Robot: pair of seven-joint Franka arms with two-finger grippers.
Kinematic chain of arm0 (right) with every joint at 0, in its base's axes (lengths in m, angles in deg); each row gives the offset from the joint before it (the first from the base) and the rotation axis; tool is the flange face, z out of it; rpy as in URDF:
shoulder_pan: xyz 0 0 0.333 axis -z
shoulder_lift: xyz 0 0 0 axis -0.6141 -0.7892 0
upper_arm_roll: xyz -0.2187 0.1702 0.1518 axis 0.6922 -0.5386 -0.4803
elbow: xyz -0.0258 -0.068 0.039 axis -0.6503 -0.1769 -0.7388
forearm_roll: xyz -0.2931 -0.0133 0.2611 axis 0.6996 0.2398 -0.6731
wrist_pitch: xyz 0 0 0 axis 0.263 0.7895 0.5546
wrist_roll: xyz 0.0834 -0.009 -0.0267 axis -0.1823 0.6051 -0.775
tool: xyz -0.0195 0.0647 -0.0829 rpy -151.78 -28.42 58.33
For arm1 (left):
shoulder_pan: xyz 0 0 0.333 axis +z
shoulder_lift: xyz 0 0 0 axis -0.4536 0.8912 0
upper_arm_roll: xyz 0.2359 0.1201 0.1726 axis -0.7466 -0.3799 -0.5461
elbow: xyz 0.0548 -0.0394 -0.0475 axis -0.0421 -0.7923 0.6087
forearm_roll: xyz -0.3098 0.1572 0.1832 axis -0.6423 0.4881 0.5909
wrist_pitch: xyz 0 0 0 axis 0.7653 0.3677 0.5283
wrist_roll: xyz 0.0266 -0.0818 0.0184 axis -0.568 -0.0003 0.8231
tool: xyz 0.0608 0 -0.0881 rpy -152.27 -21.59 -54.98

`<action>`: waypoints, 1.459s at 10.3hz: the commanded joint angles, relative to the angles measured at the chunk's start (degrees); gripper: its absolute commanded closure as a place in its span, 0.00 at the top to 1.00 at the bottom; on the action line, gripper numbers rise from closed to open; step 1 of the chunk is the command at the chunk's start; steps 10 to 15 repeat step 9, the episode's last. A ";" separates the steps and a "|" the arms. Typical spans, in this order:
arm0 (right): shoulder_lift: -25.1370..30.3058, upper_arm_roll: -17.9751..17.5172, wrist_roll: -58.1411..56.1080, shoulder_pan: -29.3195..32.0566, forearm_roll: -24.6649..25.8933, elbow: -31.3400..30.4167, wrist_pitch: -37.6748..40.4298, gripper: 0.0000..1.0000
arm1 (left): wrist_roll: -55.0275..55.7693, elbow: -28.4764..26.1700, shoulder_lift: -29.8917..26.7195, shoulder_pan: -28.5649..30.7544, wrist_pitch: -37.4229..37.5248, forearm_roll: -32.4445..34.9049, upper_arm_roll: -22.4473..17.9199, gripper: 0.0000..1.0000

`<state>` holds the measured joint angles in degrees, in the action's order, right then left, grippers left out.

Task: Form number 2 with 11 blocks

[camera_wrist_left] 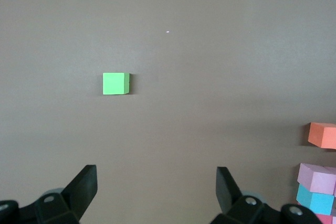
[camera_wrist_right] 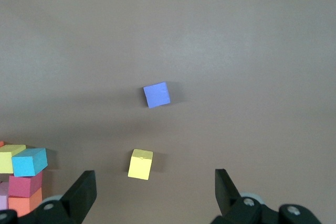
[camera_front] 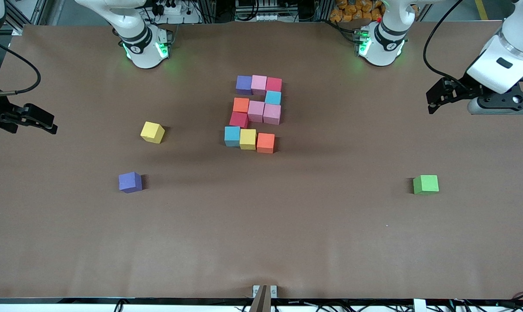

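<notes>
brown table (camera_front: 261, 242). the 2 (camera_front: 255, 113) sits mid-table, eleven touching cubes: purple, pink, red top row; blue; orange, pink, pink; red; blue, yellow, orange in the row nearest the front camera. left gripper (camera_front: 434, 99) hangs over the left arm's end, jaws spread, empty. right gripper (camera_front: 49, 123) over the right arm's end, jaws spread, empty. loose cubes: green (camera_front: 425, 184) toward the left arm's end; yellow (camera_front: 152, 132) and purple (camera_front: 130, 182) toward the right arm's end, well apart.

We see a wide table (camera_front: 287, 242) covered in plain brown matte paper, evenly lit, with aluminium framing (camera_front: 218, 8) and tangled cables (camera_front: 175, 8) along its robot-side edge.
</notes>
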<state>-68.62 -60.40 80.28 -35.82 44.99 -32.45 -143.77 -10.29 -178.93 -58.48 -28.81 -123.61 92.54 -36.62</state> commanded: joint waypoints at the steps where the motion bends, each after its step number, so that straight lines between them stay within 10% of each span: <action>1: -0.32 0.28 0.39 -0.13 -0.64 0.98 0.44 1.00 | -2.90 1.62 0.44 -0.71 1.32 0.86 -0.93 1.00; 15: -0.32 0.28 0.39 -0.05 -0.64 0.89 0.44 1.00 | -2.30 1.54 0.27 -0.80 1.32 -1.87 -2.16 1.00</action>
